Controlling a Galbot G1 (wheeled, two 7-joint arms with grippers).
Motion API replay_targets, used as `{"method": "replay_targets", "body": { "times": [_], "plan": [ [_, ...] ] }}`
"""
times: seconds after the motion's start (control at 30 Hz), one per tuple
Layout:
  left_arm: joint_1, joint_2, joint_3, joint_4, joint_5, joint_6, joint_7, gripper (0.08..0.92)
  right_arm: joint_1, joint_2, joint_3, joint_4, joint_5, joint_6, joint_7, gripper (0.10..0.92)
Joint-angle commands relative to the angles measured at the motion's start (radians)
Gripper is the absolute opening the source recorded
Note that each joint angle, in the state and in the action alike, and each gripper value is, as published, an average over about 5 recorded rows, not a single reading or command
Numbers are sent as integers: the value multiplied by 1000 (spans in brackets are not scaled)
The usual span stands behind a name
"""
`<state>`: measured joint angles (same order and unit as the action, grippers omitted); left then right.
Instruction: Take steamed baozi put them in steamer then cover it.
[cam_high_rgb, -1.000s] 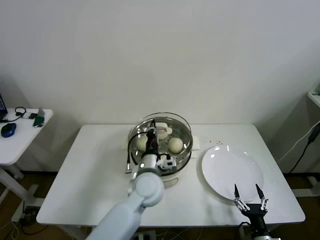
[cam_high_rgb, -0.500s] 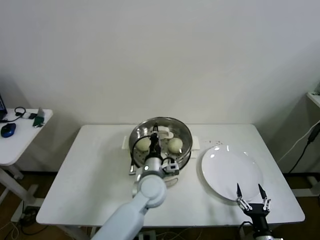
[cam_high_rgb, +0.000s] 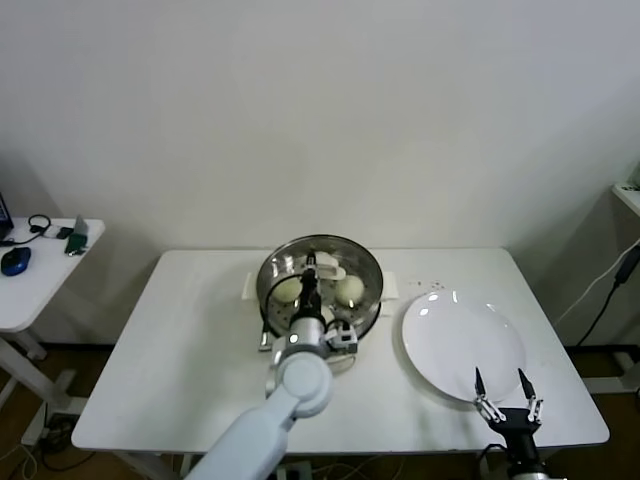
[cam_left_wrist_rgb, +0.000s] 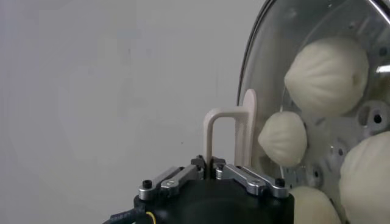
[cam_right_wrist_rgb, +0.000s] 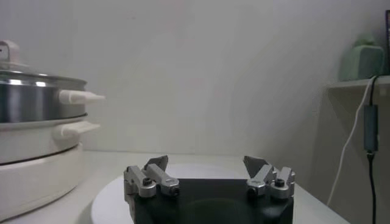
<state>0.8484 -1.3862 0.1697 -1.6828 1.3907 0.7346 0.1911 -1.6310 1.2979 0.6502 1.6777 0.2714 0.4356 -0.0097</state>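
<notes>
Right pincer (cam_high_rgb: 507, 405) low at lower right of the head view, near edge of the white rectangular surface (cam_high_rgb: 190, 340), fingers apart, holding nothing; its tips sit at the near rim of the flat round white plate (cam_high_rgb: 463, 343). In the right wrist view the same pincer (cam_right_wrist_rgb: 209, 172) hangs just over that plate (cam_right_wrist_rgb: 109, 198), with the pot at far left.

Left arm runs up from bottom centre of the head view. Left pincer (cam_high_rgb: 311, 268) is clamped shut on the cream-white rectangular handle (cam_left_wrist_rgb: 226, 135) of the round clear glass cover with metal rim (cam_high_rgb: 322, 277).

Cover lies on top of the round shiny steel steamer on its cream-white base (cam_high_rgb: 356, 322), mid-frame, just left of the plate.

Pleated cream-white baozi (cam_high_rgb: 349, 289) sit inside under the glass; left wrist view shows four of them (cam_left_wrist_rgb: 327, 75) on the perforated tray.

Far left, a separate white side table (cam_high_rgb: 30, 285) with a blue mouse (cam_high_rgb: 16, 260).
</notes>
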Motion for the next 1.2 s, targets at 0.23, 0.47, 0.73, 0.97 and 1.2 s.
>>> {"method": "replay_targets", "body": {
  "times": [0.23, 0.47, 0.73, 0.97, 1.2],
  "plan": [
    [4, 34, 25, -55, -40, 19, 45, 271, 5, 0, -2, 3, -2, -10, -1, 823],
    [13, 94, 51, -178, -125, 39, 55, 478, 11, -1, -4, 2, -2, -23, -1, 823],
    [45, 229, 45, -360, -307, 45, 36, 704, 18, -5, -15, 12, 18, -61, 31, 823],
    [223, 271, -151, -471, -610, -106, -153, 820, 18, -12, -26, 35, 36, -92, 38, 823],
    [508, 236, -498, -541, -994, -421, -345, 823, 19, -5, -35, 29, 21, -96, 41, 823]
  ]
}}
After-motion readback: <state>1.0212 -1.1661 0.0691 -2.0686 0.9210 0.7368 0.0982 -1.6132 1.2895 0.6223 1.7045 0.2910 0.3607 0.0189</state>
